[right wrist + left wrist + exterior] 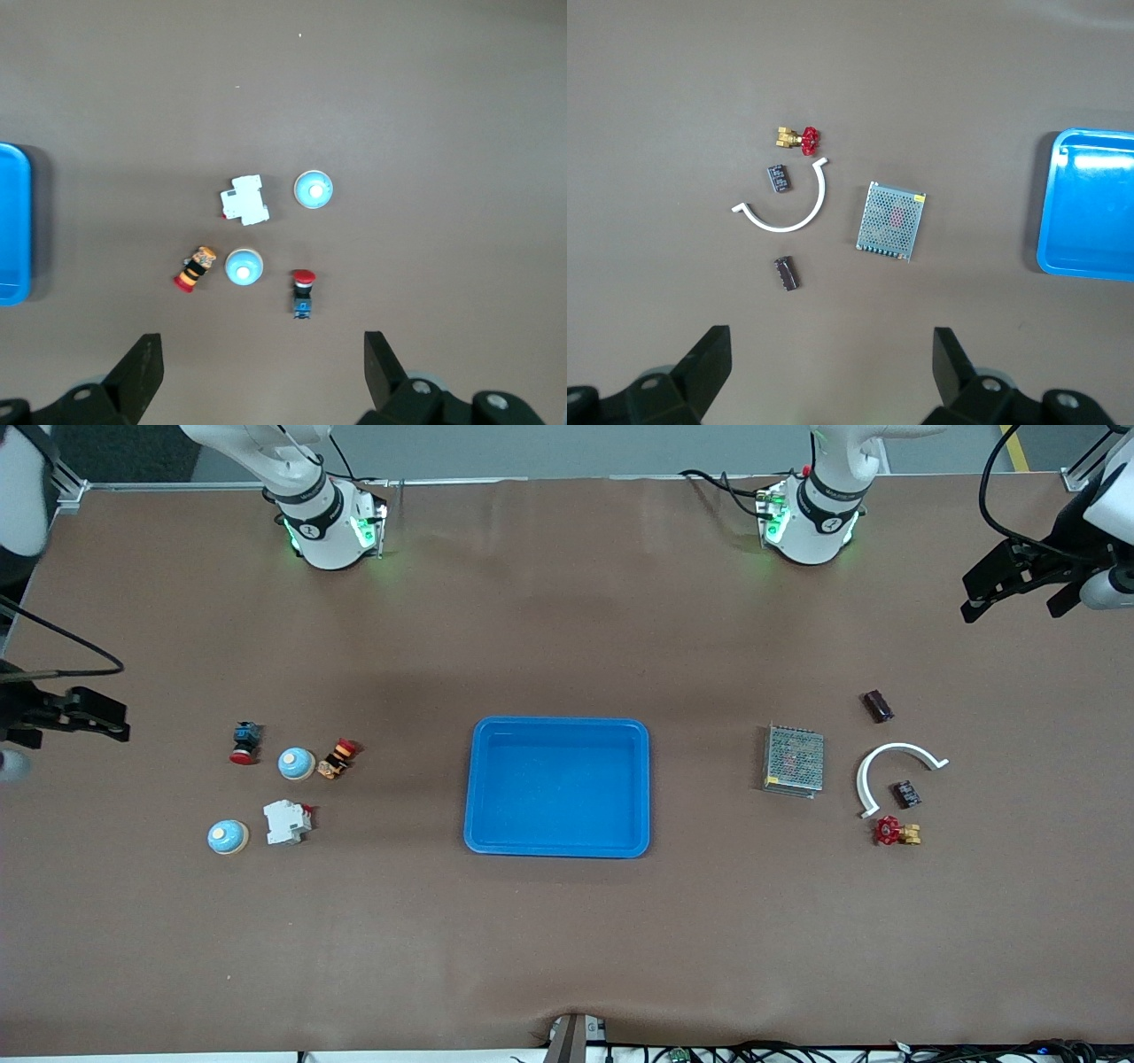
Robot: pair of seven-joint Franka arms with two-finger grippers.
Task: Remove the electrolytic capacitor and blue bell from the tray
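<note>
The capacitor [877, 706] [787, 273], a small dark cylinder, lies on the brown table toward the left arm's end. Two light-blue dome bells stand toward the right arm's end, one [296, 763] [244, 266] farther from the front camera than the other [228, 836] [314, 189]. A blue tray [558, 723] [1090, 204] [13, 221] sits mid-table with nothing in it. My left gripper [974, 598] [831, 345] hangs open over the table's left-arm end, apart from the capacitor. At the right-arm end my right gripper [120, 722] [263, 347] hangs open and holds nothing.
Near the capacitor lie a metal-mesh box [794, 760], a white curved piece [897, 747], a black module [904, 794] and a red-handled brass valve [890, 831]. By the bells are a white breaker [286, 821], a red push button [245, 742] and an orange-and-red button [337, 759].
</note>
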